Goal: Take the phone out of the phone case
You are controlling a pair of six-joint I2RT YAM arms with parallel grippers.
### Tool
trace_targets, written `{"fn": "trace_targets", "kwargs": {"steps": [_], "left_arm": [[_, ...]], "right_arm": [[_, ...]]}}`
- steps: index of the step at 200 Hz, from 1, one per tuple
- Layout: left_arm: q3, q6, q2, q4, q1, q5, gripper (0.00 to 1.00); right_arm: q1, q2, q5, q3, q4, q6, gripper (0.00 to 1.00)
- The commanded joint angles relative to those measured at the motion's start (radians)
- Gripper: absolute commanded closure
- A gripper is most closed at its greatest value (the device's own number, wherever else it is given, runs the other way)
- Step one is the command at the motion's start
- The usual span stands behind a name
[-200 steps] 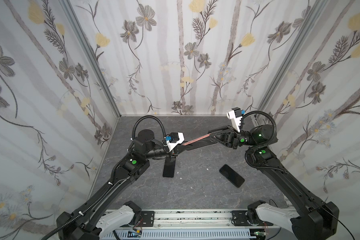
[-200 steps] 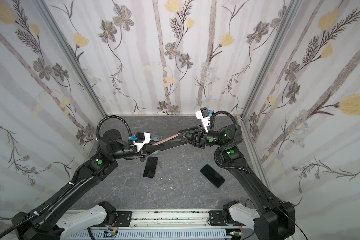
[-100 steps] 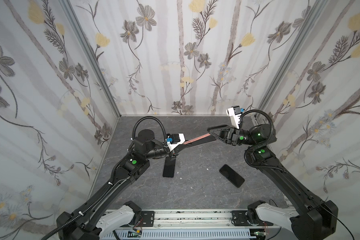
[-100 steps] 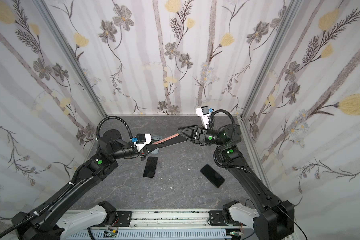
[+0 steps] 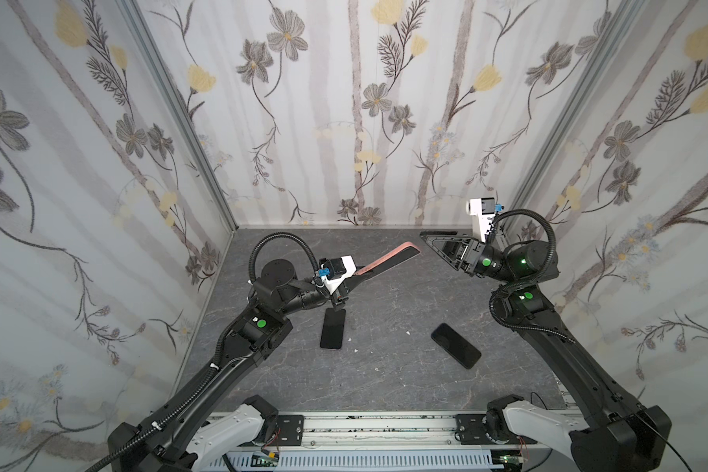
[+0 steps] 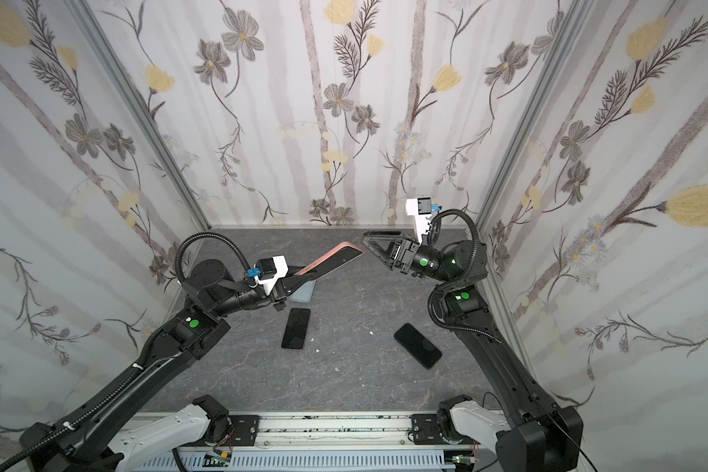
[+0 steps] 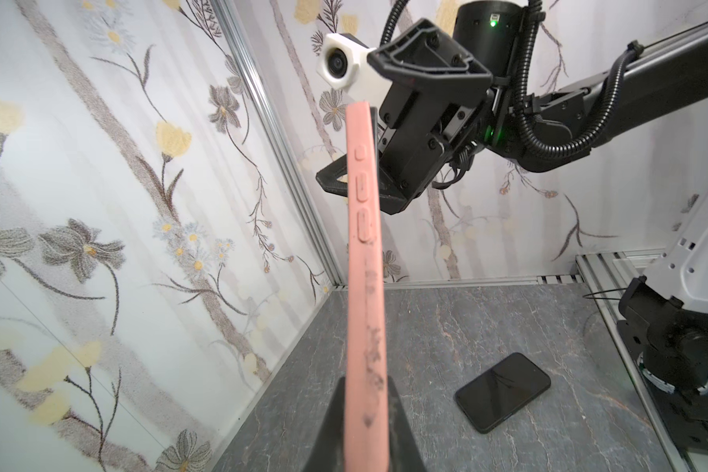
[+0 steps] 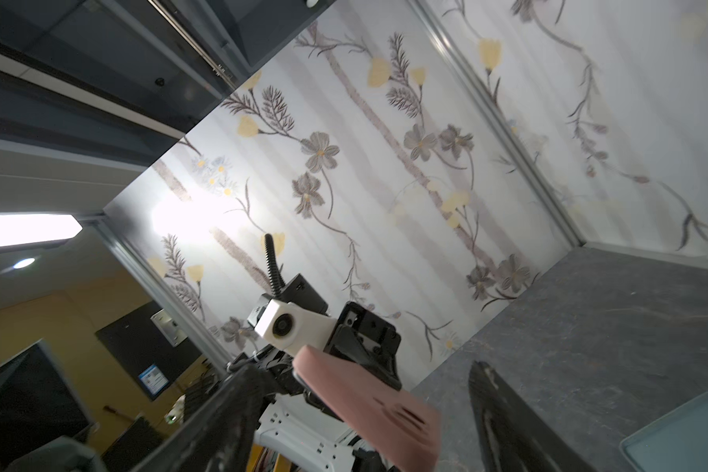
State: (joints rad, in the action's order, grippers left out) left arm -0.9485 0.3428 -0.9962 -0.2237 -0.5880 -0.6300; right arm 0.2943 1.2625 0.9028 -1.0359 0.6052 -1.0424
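Observation:
A pink phone case [image 5: 389, 260] [image 6: 331, 261] hangs in the air, tilted up toward the right, with the phone's dark face [image 5: 403, 256] showing inside its rim. My left gripper [image 5: 344, 282] [image 6: 286, 286] [image 7: 364, 443] is shut on the case's lower end; its side with the button bumps [image 7: 364, 245] faces the left wrist camera. My right gripper [image 5: 438, 250] [image 6: 376, 250] [image 8: 364, 429] is open, its fingers [image 8: 503, 425] spread on either side of the case's far end [image 8: 368, 402] without touching it.
Two bare black phones lie on the dark stone-look table [image 5: 385, 388]: one near the middle [image 5: 333, 328] [image 6: 296, 328], one to the right [image 5: 455, 345] [image 6: 417, 345] [image 7: 503, 390]. A pale blue flat thing [image 6: 303, 291] [image 8: 683, 437] lies under the held case. Flowered walls close three sides.
My right gripper has opened, let go of the case's far end and drawn back a little to the right. The left gripper has moved a little to the left and swung the case's far end toward the back wall.

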Motion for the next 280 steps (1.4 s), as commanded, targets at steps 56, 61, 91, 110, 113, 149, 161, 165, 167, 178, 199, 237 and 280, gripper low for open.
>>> {"fn": "trace_targets", "kwargs": {"steps": [56,61,91,110,113,149,161,165,167,178,199,237,280], "left_arm": [[-0.005,-0.475,-0.047,-0.235,0.013,-0.003,1.00],[-0.012,-0.508,-0.061,-0.250,0.013,-0.024,1.00],[-0.068,-0.681,-0.134,-0.335,0.016,-0.137,1.00],[-0.075,-0.767,-0.153,-0.418,0.014,-0.167,1.00],[-0.074,-0.777,-0.154,-0.433,0.014,-0.167,1.00],[-0.055,-0.944,-0.174,-0.615,0.006,-0.174,1.00],[-0.043,-0.966,-0.174,-0.650,-0.003,-0.162,1.00],[-0.038,-0.971,-0.174,-0.659,-0.006,-0.158,1.00],[-0.037,-0.972,-0.174,-0.662,-0.006,-0.157,1.00],[-0.032,-0.979,-0.175,-0.676,-0.010,-0.156,1.00],[-0.032,-0.986,-0.180,-0.683,-0.016,-0.168,1.00],[-0.027,-0.982,-0.180,-0.690,-0.022,-0.168,1.00],[-0.031,-0.984,-0.190,-0.692,-0.029,-0.182,1.00]], "right_arm": [[0.003,-0.167,-0.212,0.130,-0.155,0.508,0.23],[0.007,-0.171,-0.198,0.132,-0.168,0.535,0.23],[0.033,-0.156,-0.061,0.129,-0.216,0.639,0.27],[0.051,-0.142,-0.007,0.138,-0.216,0.651,0.31],[0.054,-0.140,0.000,0.141,-0.211,0.650,0.32],[0.118,-0.130,0.005,0.157,-0.144,0.620,0.40],[0.145,-0.121,-0.025,0.158,-0.109,0.605,0.42],[0.154,-0.117,-0.032,0.158,-0.100,0.602,0.43],[0.158,-0.115,-0.036,0.158,-0.094,0.599,0.43],[0.175,-0.102,-0.047,0.155,-0.064,0.581,0.45],[0.203,-0.082,-0.061,0.146,-0.006,0.546,0.49],[0.244,-0.049,-0.055,0.110,0.013,0.540,0.52],[0.277,-0.026,-0.056,0.093,0.024,0.535,0.56]]}}
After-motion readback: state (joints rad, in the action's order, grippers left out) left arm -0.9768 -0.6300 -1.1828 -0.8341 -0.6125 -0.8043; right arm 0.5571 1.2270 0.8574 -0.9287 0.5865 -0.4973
